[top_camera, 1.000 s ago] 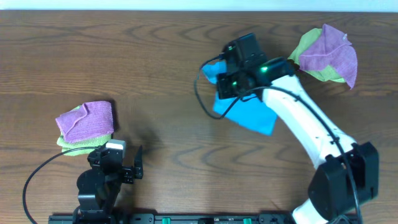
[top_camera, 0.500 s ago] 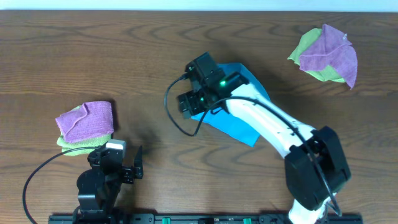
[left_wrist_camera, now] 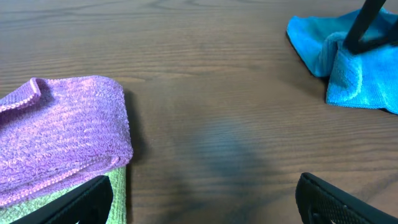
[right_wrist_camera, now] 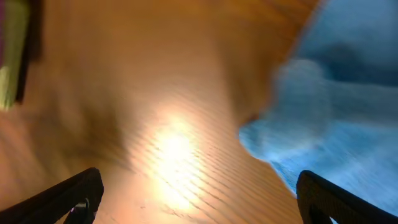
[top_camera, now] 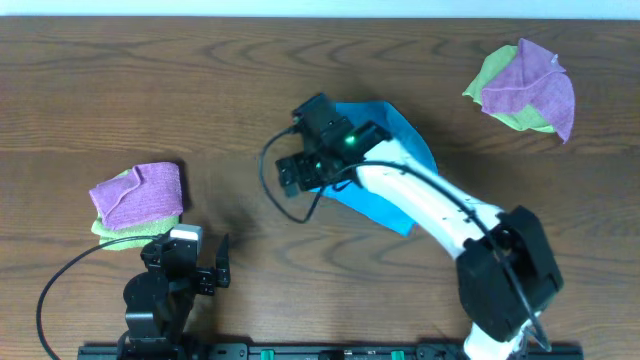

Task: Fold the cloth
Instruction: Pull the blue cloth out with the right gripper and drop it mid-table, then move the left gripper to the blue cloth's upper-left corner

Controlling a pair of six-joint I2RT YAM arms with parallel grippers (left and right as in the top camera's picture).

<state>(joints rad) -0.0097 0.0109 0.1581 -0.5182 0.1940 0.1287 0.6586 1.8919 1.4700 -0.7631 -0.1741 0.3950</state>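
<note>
The bright blue cloth (top_camera: 405, 135) lies bunched near the table's middle, partly under the right arm. Its left edge is doubled over in a thick fold (left_wrist_camera: 348, 74). My right gripper (top_camera: 295, 175) hangs open just past that left edge, over bare wood. In the blurred right wrist view (right_wrist_camera: 199, 199) nothing sits between the fingers, and the cloth (right_wrist_camera: 336, 106) fills the upper right. My left gripper (top_camera: 188, 258) rests open near the front left (left_wrist_camera: 202, 202), far from the cloth and holding nothing.
A folded purple cloth (top_camera: 140, 190) lies on a lime-green one (left_wrist_camera: 115, 193) just beyond the left gripper. Another purple-on-green pile (top_camera: 525, 88) sits at the back right. A black rail (top_camera: 320, 352) runs along the table's front edge.
The right arm swung left across the table, dragging part of the blue cloth over itself. Its gripper then opened and let the cloth go. The left arm stayed still.
</note>
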